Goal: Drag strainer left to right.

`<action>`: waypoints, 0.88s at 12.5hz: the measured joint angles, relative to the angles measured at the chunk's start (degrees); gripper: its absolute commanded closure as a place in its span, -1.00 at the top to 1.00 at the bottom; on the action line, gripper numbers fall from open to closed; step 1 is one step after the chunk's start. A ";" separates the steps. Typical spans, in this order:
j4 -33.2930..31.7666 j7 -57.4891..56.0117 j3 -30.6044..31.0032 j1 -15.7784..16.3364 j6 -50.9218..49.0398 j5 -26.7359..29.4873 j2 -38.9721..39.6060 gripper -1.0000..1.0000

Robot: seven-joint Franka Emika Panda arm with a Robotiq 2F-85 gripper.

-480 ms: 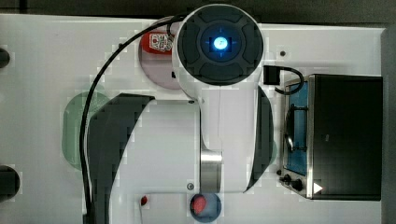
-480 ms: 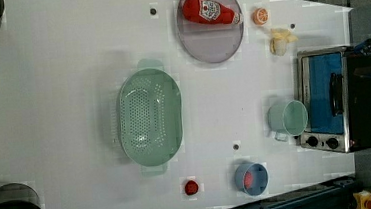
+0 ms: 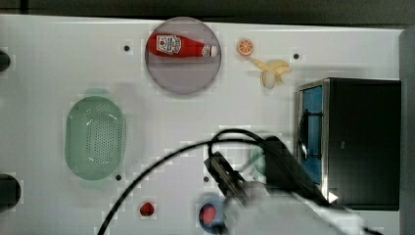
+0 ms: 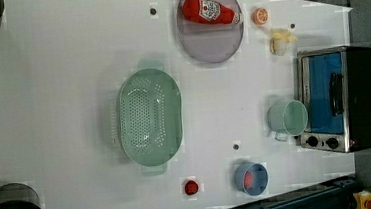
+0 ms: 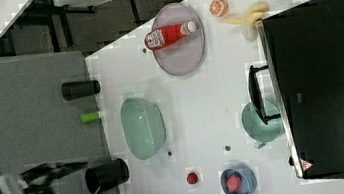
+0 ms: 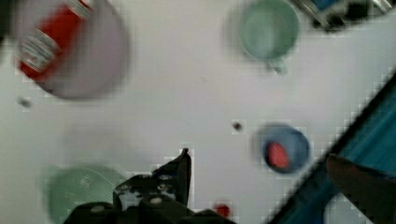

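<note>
A: Status on strainer (image 4: 149, 117)?

B: Sits mouth-up on table (image 4: 62, 94), untouched, well apart from toaster oven (image 4: 341, 97), far side of the mug (image 4: 289, 118) from it. Purple plate (image 4: 212, 42) w/ ketchup bottle (image 4: 209, 10) lies off to one side, between the 2.

A: Gripper (image 6: 180, 161)?

B: Up off the table, nothing held, well short of strainer. Fingers look spread wide, and wrist view shows both dark fingers (image 6: 183, 165) clearly.

A: Approach?

B: IMO drop 1 finger inside the bowl wall on the side away from oven, hook the rim, pull slow toward oven. Stay low so it slides, no tipping. Stop before mug.

A: Orientation?

B: Oval. Long axis runs across the drag line, parallel to oven front; 2 small rim tabs at the ends. So it'd go broadside; hook mid-wall or it'll yaw.
</note>
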 measured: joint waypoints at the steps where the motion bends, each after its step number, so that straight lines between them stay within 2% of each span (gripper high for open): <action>1: 1.68 0.56 0.65 -0.23 2.41 0.00 -0.45 1.00; 3: 3.86 2.05 4.16 -1.05 6.06 1.29 1.05 1.00; 6: 4.87 11.26 14.06 -0.24 7.79 2.23 10.74 1.00; 11: -0.28 41.67 32.31 2.75 16.08 2.64 30.70 1.00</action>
